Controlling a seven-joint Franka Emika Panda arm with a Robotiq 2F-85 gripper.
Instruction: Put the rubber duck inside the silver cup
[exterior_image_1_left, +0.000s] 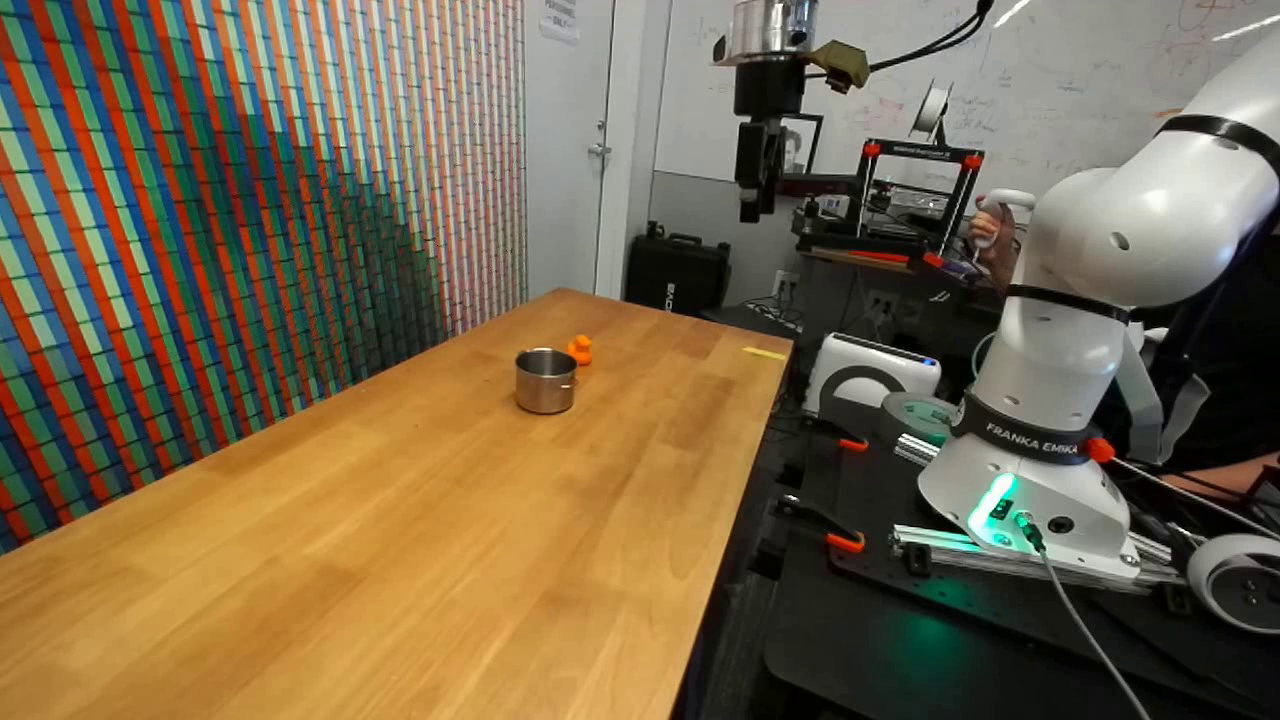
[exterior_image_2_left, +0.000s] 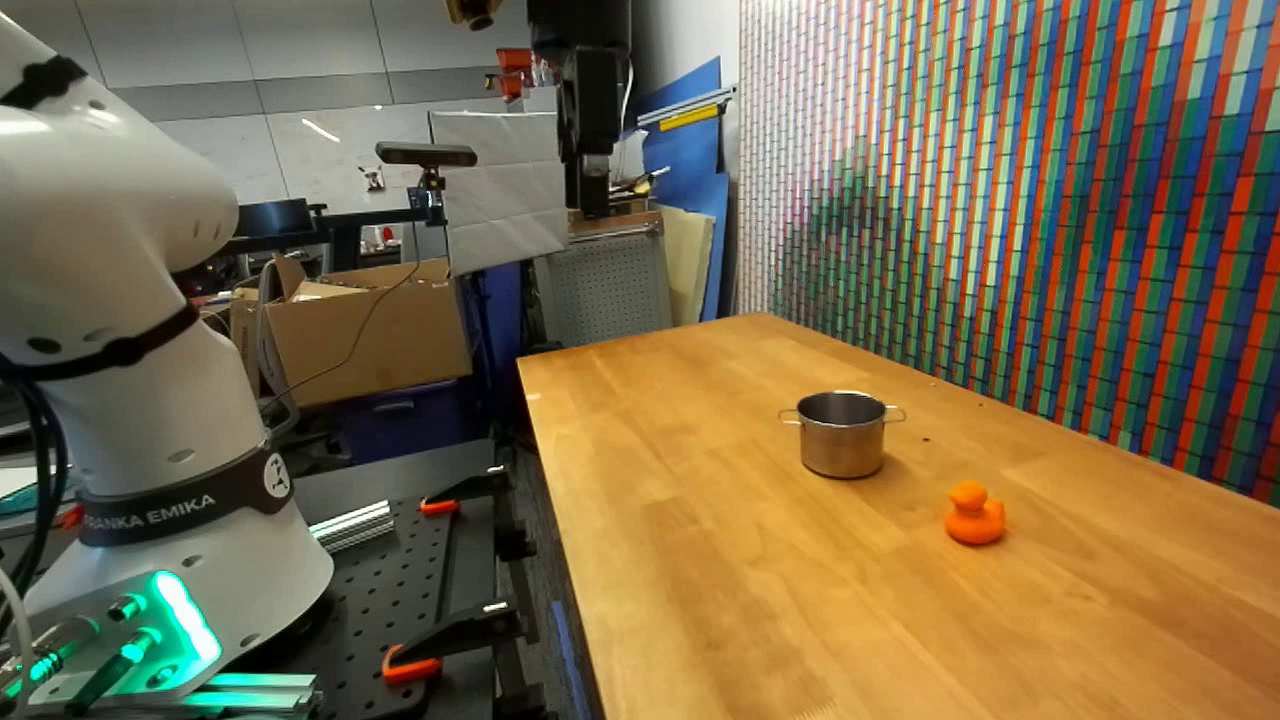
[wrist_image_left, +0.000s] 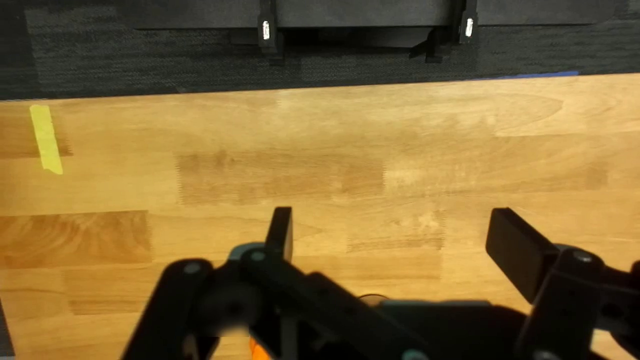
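Note:
The orange rubber duck (exterior_image_1_left: 580, 350) stands upright on the wooden table, apart from the silver cup (exterior_image_1_left: 546, 388). In an exterior view the duck (exterior_image_2_left: 975, 515) is right of the cup (exterior_image_2_left: 842, 440), which is upright with two thin wire handles. My gripper (exterior_image_1_left: 752, 205) hangs high above the table, pointing down and away from both; it also shows in an exterior view (exterior_image_2_left: 588, 200). In the wrist view the gripper (wrist_image_left: 391, 232) has its fingers wide apart with nothing between them. Only a sliver of the duck (wrist_image_left: 258, 351) shows there; the cup is mostly hidden behind the gripper.
The wooden table (exterior_image_1_left: 450, 530) runs along a striped, tiled wall (exterior_image_2_left: 1000, 200). Yellow tape (wrist_image_left: 46, 140) lies near one table edge. The robot base (exterior_image_1_left: 1030, 490) stands on a black bench with clamps (exterior_image_2_left: 440, 640). A cardboard box (exterior_image_2_left: 370, 335) is beyond.

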